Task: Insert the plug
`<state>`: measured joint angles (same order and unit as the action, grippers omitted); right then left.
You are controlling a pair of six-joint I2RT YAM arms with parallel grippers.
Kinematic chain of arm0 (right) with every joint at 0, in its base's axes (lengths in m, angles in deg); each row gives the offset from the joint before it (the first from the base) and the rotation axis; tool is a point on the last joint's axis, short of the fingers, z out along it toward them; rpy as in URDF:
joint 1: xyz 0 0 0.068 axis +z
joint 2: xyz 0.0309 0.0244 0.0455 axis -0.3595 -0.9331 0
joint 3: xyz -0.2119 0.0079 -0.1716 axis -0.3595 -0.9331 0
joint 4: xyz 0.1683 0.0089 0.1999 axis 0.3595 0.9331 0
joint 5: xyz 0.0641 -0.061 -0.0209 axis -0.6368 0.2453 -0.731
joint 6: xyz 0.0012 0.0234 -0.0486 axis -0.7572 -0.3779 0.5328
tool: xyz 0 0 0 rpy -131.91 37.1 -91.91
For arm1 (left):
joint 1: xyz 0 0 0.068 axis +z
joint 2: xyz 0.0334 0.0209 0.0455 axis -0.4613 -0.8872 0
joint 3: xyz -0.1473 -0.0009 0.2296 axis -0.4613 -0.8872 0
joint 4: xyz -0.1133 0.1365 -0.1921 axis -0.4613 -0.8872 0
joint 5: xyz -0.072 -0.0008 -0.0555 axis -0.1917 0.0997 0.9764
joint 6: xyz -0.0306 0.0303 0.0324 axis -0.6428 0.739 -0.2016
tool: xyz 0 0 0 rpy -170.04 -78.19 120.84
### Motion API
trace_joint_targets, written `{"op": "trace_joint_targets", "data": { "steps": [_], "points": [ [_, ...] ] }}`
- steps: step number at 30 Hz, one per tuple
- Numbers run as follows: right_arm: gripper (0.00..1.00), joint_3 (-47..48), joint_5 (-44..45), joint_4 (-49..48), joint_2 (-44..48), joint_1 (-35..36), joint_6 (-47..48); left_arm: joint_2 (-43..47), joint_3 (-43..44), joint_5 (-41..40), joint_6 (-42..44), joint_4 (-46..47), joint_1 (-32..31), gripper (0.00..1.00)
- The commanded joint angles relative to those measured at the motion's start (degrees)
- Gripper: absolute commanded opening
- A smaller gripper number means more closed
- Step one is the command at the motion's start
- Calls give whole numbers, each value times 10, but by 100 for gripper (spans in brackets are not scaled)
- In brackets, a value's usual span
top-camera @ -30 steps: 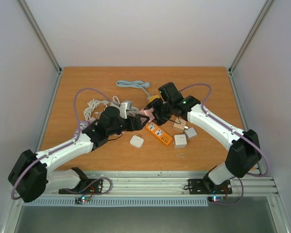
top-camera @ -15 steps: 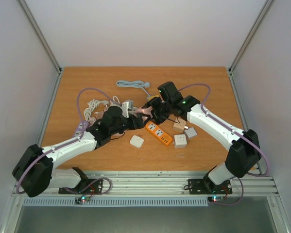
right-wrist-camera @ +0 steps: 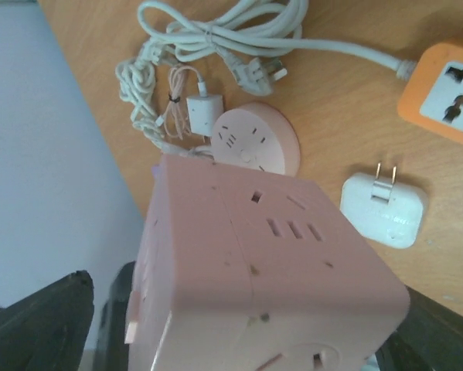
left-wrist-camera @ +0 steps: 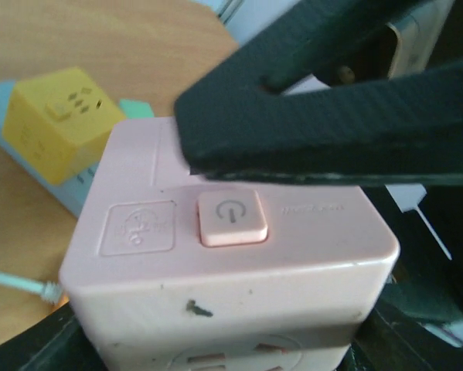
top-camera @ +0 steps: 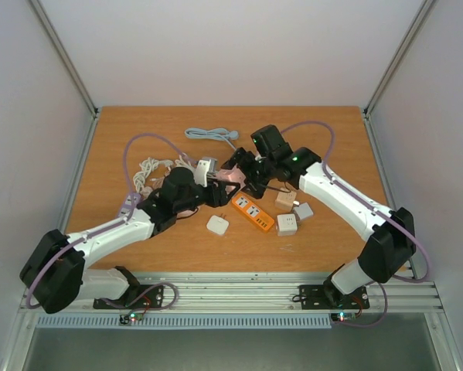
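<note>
My left pincer (left-wrist-camera: 239,247) is clamped on the pink socket cube (right-wrist-camera: 270,255). A finger (left-wrist-camera: 331,108) of my right pincer reaches across the cube's top face just behind the power button (left-wrist-camera: 231,218), and the left pincer's two fingers show dark at the cube's bottom corners. The cube hangs in the air above the counter (top-camera: 192,251), off the far end of the orange power strip (top-camera: 253,213), on the side toward my left arm. My right pincer (top-camera: 243,173) meets it there from the other side, its jaws spread wide around the cube. One finger (right-wrist-camera: 38,325) stands clear of the cube's side; the other sits right at a corner, and I cannot tell whether it touches. The white plug (top-camera: 218,225) lies loose on the counter just beside the strip, toward my left arm, with two flat prongs bared, in neither pincer. Beyond the strip's far end a yellow socket cube (left-wrist-camera: 57,116) rests on a pale blue power strip. A round pink socket (right-wrist-camera: 258,139) lies near a bundle of white cable (right-wrist-camera: 223,31), further out on my left-arm side of the strip. A cluster of small pale adapters (top-camera: 287,224) sits close on the strip's opposite side.
</note>
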<state>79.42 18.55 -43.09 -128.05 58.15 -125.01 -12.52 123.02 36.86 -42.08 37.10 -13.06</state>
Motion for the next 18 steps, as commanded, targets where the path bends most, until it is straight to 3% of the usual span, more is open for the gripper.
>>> {"op": "trace_joint_targets", "data": {
  "steps": [1,5,10,14,18],
  "points": [
    [98,48,46,56,23,2,204,28,-4,53,141,81,-4,34],
    [99,70,84,113,57,-4,353,44,-6,78,244,79,-4,31],
    [98,97,44,179,88,-7,535,61,19,117,398,19,-4,31],
    [98,101,-28,202,119,-7,592,55,53,139,496,-53,-4,31],
    [98,113,-25,244,104,-7,579,53,60,157,525,-61,-4,31]
  ]
}}
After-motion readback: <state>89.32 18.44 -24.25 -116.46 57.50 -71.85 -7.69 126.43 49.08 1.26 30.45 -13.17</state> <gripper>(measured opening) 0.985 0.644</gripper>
